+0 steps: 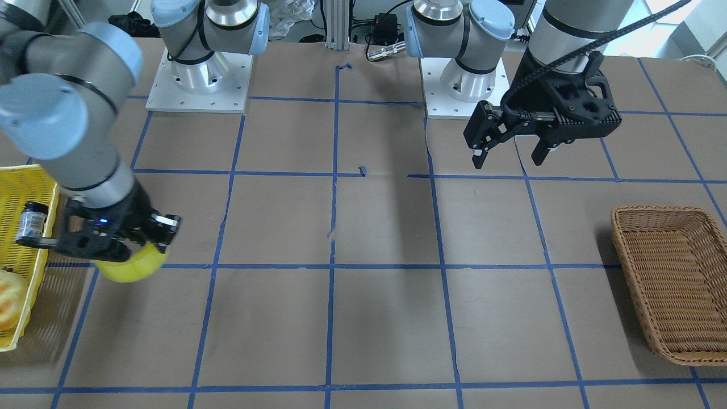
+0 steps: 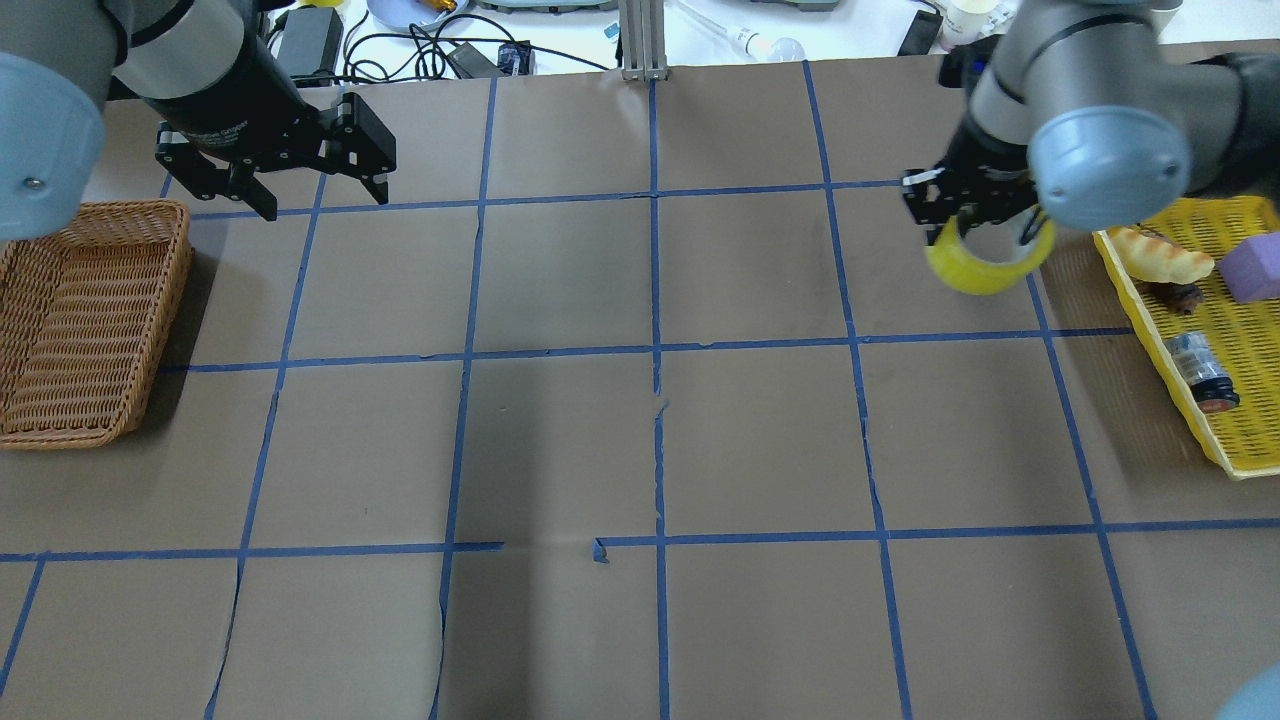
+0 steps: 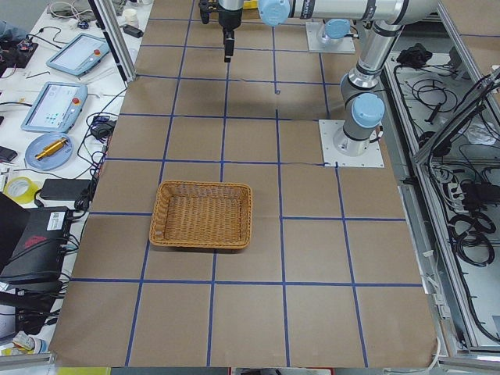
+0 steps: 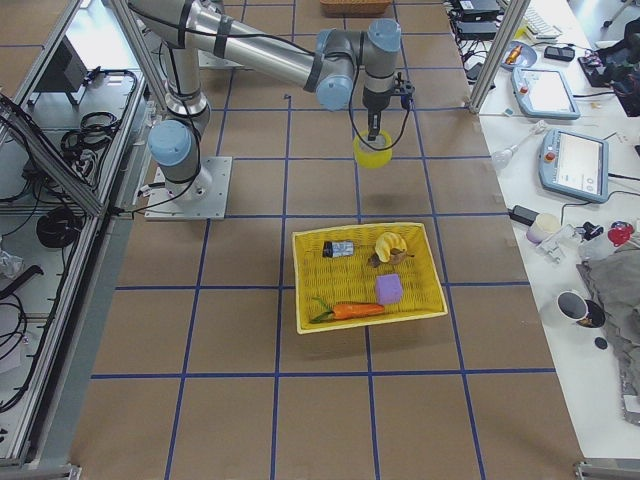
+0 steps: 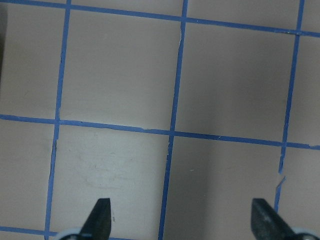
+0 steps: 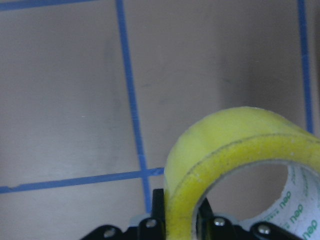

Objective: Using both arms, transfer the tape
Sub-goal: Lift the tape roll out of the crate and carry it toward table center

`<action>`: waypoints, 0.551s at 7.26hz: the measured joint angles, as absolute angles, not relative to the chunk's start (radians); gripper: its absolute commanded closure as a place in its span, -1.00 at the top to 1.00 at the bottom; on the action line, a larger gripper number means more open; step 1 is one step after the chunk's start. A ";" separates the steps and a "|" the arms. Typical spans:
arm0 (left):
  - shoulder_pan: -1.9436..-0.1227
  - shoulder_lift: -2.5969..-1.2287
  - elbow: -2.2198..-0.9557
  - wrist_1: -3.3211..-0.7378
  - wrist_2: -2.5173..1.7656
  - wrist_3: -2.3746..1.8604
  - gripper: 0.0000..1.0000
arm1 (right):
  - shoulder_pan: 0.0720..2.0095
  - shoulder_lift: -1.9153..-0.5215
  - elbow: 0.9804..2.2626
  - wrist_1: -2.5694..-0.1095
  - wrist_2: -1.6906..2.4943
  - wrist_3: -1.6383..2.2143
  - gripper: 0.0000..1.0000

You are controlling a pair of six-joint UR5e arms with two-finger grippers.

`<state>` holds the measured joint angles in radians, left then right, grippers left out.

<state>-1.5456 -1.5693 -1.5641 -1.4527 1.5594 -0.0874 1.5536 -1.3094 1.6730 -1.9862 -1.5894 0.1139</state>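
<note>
The yellow tape roll with its white core hangs off the table, clamped at its rim in my right gripper. It sits just left of the yellow tray in the overhead view. The front view shows the same gripper shut on the tape. In the right wrist view the roll fills the lower right, with its wall between the fingers. My left gripper is open and empty above the far left of the table, next to the wicker basket. Its fingertips stand wide apart over bare paper.
A wicker basket sits at the table's left end. A yellow tray at the right end holds a small dark jar, a bread piece and a purple block. Blue tape lines grid the brown paper.
</note>
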 measured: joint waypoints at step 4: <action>-1.546 -1.570 -1.564 -1.453 1.562 -0.082 1.00 | 1.826 -1.049 1.498 -2.102 -1.578 0.651 -1.00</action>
